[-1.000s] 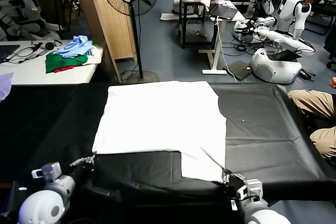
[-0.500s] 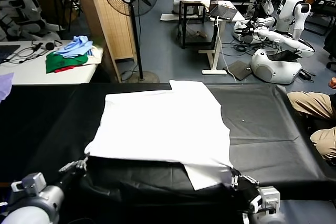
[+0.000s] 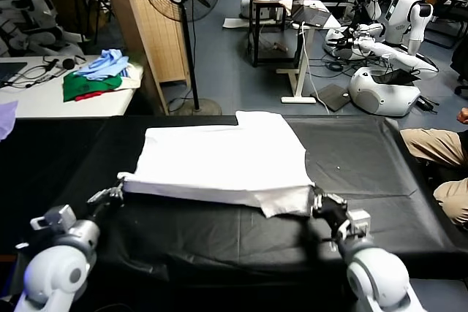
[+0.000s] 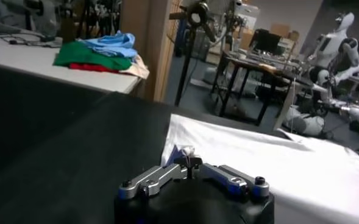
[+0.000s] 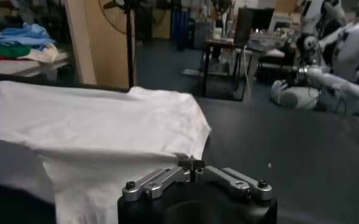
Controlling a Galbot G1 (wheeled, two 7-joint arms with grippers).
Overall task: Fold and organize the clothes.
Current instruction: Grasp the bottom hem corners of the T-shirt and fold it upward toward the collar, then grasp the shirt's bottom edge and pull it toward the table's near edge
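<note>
Both grippers, left gripper (image 3: pixel 110 196) and right gripper (image 3: pixel 319 202), pinch shut on the white cotton T-shirt's (image 3: pixel 223 157) near hem; a slipping corner would skew the fold.

No readable text, label, brand, number or sign anywhere. White T-shirt (image 3: pixel 223 162) on black table (image 3: pixel 365 180) shows plain side only.

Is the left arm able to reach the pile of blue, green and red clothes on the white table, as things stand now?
Probably not. The left gripper is shut on the T-shirt corner, and the pile lies on a separate white table beyond the black table.
</note>
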